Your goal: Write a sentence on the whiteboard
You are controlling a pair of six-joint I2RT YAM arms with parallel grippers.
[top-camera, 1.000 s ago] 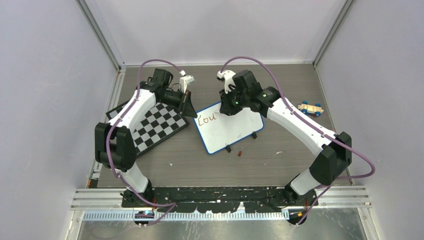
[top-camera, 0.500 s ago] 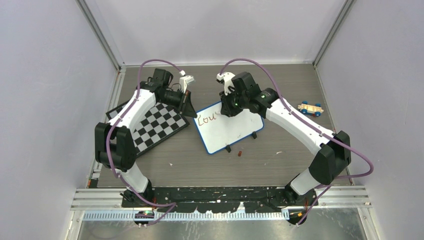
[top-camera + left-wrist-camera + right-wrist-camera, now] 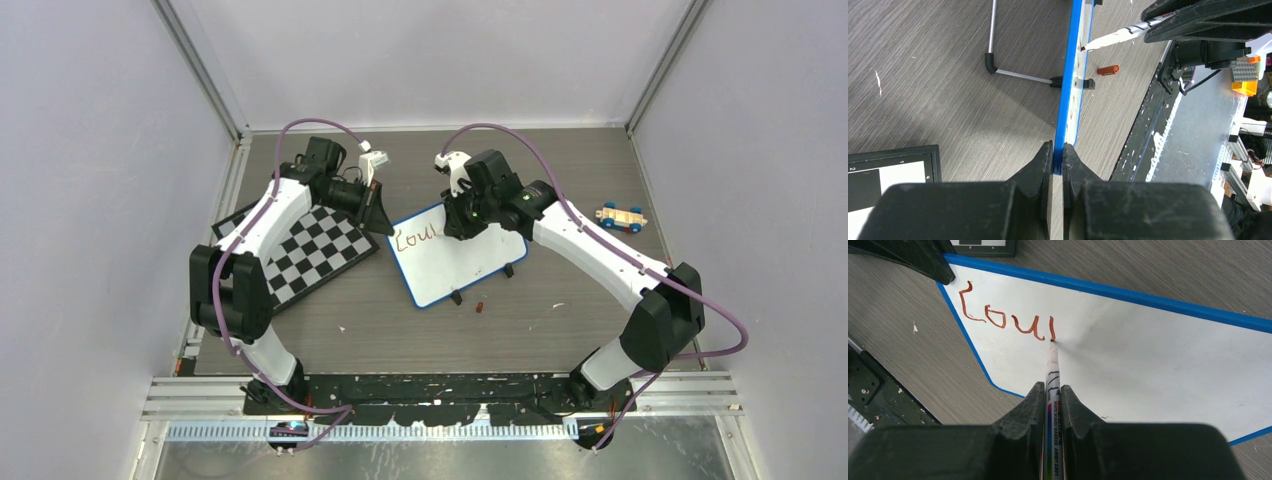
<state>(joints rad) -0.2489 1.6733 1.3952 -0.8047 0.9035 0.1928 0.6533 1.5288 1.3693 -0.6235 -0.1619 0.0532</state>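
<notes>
The blue-framed whiteboard [image 3: 470, 268] stands tilted on its black feet at mid-table. My left gripper [image 3: 383, 222] is shut on the frame's upper-left corner; in the left wrist view the blue edge [image 3: 1071, 75] runs between its fingertips [image 3: 1057, 152]. My right gripper [image 3: 458, 226] is shut on a white marker [image 3: 1052, 367], whose tip touches the whiteboard [image 3: 1148, 355]. The sentence [image 3: 1003, 320] reads "Cou" in brownish-red, plus one upright stroke that ends at the tip. In the top view the sentence [image 3: 415, 238] sits at the board's top left.
A checkered chessboard [image 3: 310, 250] lies left of the whiteboard, under the left arm. A small wooden toy car [image 3: 621, 217] stands at the right. The marker's orange-red cap [image 3: 481, 307] lies in front of the board.
My right gripper has shifted slightly down the board, and a new stroke has been added after "Cou". The left gripper has not moved.
</notes>
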